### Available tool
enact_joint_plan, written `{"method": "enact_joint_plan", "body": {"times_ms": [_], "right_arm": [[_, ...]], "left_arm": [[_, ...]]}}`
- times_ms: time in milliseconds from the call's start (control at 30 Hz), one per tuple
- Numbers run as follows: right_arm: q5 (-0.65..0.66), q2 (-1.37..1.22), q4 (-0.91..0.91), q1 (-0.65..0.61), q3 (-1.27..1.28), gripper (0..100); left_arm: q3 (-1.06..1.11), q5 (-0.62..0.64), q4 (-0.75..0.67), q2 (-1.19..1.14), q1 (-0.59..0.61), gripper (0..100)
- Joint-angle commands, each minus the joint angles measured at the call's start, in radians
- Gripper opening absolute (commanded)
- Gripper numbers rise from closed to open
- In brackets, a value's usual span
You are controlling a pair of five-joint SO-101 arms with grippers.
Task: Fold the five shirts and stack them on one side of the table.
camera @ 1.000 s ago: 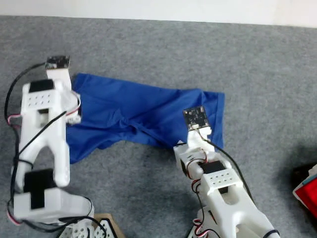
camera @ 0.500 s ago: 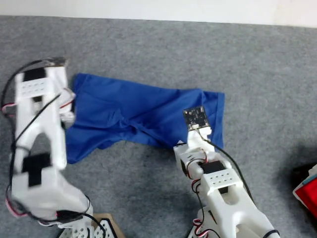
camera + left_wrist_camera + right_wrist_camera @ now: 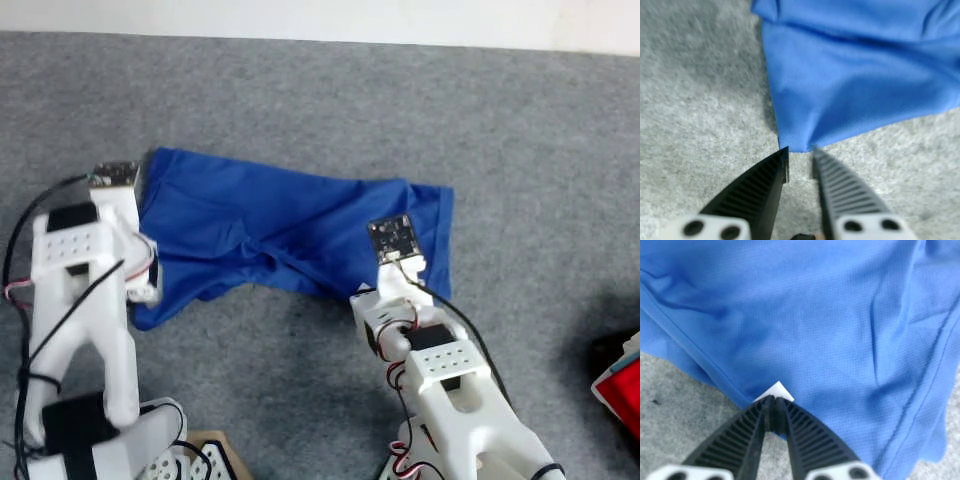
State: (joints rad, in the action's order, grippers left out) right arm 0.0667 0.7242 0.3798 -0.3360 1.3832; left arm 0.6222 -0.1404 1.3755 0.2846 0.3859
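Note:
One blue shirt (image 3: 290, 225) lies crumpled and partly spread across the middle of the grey carpeted table. My left arm (image 3: 85, 260) stands over its left edge. In the left wrist view, my left gripper (image 3: 800, 157) is open by a narrow gap, and a corner of the blue shirt (image 3: 855, 75) lies just at its tips with carpet showing between the fingers. My right arm (image 3: 440, 370) stands at the shirt's near edge. My right gripper (image 3: 774, 405) is shut on the hem of the blue shirt (image 3: 815, 315), with a small white point showing at its tips.
A red object (image 3: 622, 385) lies at the right edge of the table beside something dark. A tan base plate (image 3: 215, 450) sits at the near edge by the left arm. Bare grey carpet (image 3: 540, 150) surrounds the shirt.
My left arm has drawn back from the shirt's far left corner toward the near left corner. The right arm and the shirt have stayed put.

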Motion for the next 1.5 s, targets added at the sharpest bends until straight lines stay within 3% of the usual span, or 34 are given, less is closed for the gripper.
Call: {"method": "enact_joint_plan", "body": {"times_ms": [0, 333, 867, 1067, 1200, 1467], "right_arm": [[0.018, 0.013, -0.018, -0.005, -0.004, 0.7], [0.020, 0.013, -0.018, -0.005, -0.004, 0.7], [0.020, 0.013, -0.018, -0.005, -0.004, 0.7], [0.020, 0.013, -0.018, -0.005, -0.002, 0.7], [0.020, 0.013, -0.018, -0.005, -0.002, 0.7], [0.020, 0.013, -0.018, -0.005, -0.002, 0.7]], "left_arm": [[0.130, -0.063, -0.077, 0.130, 0.030, 16], [0.401, -0.158, -0.229, 0.328, 0.139, 16], [0.255, -0.149, -0.348, -0.030, 0.128, 15], [0.225, -0.058, -0.348, -0.088, 0.053, 13], [0.225, -0.054, -0.348, -0.088, -0.027, 0], [0.193, -0.052, -0.341, -0.087, -0.088, 1]]}}
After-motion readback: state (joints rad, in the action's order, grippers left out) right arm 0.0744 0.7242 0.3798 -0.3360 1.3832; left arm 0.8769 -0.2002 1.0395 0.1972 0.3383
